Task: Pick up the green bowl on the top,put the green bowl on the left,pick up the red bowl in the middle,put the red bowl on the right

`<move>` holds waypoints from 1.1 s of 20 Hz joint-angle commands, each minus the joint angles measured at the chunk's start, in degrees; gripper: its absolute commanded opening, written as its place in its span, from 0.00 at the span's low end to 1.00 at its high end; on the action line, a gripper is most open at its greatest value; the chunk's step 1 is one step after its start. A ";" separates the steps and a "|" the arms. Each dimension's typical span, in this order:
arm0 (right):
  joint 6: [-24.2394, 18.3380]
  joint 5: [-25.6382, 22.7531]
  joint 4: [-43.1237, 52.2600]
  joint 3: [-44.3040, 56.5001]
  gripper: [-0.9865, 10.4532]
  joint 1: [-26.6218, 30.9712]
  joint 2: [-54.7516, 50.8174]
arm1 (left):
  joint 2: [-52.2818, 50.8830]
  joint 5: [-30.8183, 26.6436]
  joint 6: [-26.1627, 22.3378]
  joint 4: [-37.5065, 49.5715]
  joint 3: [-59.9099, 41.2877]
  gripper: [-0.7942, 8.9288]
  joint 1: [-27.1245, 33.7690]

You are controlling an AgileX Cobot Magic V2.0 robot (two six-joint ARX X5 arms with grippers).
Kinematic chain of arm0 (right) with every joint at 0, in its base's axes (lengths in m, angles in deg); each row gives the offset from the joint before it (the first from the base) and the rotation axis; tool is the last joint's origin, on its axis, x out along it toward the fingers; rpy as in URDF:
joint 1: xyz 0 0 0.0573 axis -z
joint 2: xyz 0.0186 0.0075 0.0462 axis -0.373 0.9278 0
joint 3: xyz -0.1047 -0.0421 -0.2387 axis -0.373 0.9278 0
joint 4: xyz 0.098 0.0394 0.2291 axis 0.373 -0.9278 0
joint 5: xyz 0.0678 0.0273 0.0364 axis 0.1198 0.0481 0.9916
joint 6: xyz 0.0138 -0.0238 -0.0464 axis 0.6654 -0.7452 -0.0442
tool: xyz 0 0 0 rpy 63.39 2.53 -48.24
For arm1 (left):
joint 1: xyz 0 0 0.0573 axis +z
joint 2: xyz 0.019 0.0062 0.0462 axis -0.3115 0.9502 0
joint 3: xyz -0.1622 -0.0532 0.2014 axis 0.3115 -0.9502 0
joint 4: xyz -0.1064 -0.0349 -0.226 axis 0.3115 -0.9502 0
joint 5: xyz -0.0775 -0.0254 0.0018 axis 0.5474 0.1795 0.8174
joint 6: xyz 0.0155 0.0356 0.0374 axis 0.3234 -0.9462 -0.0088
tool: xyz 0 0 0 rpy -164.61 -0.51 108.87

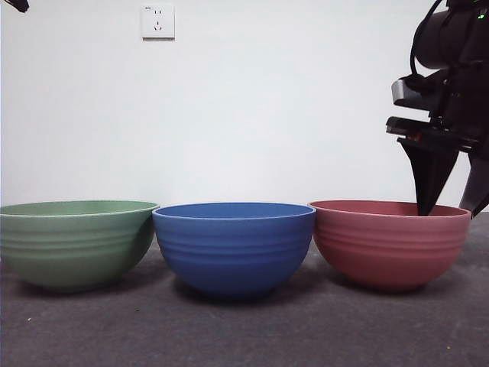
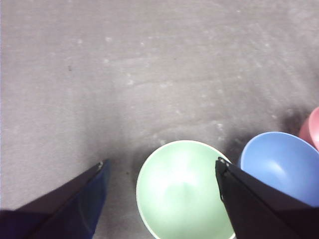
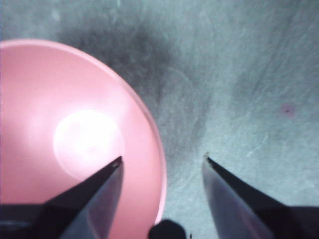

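Observation:
The green bowl (image 1: 75,241) stands upright on the table at the left; the left wrist view shows it from high above (image 2: 182,191). The red bowl (image 1: 390,241) stands upright at the right, and in the right wrist view (image 3: 75,139) it fills the left half. My right gripper (image 1: 451,208) is open and empty, its jaws straddling the red bowl's right rim, one over the inside and one outside. It also shows in the right wrist view (image 3: 163,160). My left gripper (image 2: 160,163) is open and empty, high above the green bowl.
A blue ribbed bowl (image 1: 234,246) stands between the green and red bowls, close to both; it also shows in the left wrist view (image 2: 281,164). The grey table (image 1: 244,336) runs to a white wall with a socket (image 1: 157,21).

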 commanded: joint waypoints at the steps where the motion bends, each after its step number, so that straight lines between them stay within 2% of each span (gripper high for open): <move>1: 0.59 0.15 1.64 0.44 0.33 -1.29 -6.49 | -0.04 1.49 0.37 0.13 -0.17 0.44 -0.04; 4: 0.61 0.11 5.62 0.46 0.30 -4.31 -17.46 | -0.07 4.28 0.13 0.11 -0.17 0.43 -0.09; 5: 0.55 0.07 6.88 0.52 0.21 -5.53 -21.59 | -0.09 5.86 0.11 0.09 -0.17 0.36 -0.11; 6: 0.50 -0.09 8.09 0.66 0.11 -6.49 -24.74 | -0.11 7.34 -0.02 0.11 -0.17 0.22 -0.11; 7: 0.46 -0.13 10.10 1.40 0.07 -7.37 -28.65 | -0.35 8.66 -0.96 0.15 -0.17 0.05 -0.17; 9: 0.50 -0.59 14.69 4.79 0.08 -7.98 -35.43 | -1.07 8.17 -1.70 0.61 -0.26 0.07 -0.42; 12: 0.57 -4.07 21.38 15.02 0.08 -7.98 -47.50 | -6.14 5.81 -1.68 5.01 -4.09 0.07 -0.42; 15: 1.55 -4.59 26.86 24.37 0.08 -7.98 -58.55 | -15.67 3.58 -1.29 11.93 -13.92 0.07 -0.42; 16: 5.27 -4.63 28.15 28.04 0.09 -7.98 -65.05 | -24.20 3.67 -0.70 14.25 -22.67 0.07 -0.42; 20: 5.49 -9.57 28.02 28.04 0.09 -7.96 -65.33 | -24.57 4.17 1.25 5.95 -22.82 0.08 -0.42; 22: 5.46 -9.97 28.02 28.04 0.09 -7.96 -65.26 | -24.50 4.35 1.46 3.52 -22.82 0.08 -0.42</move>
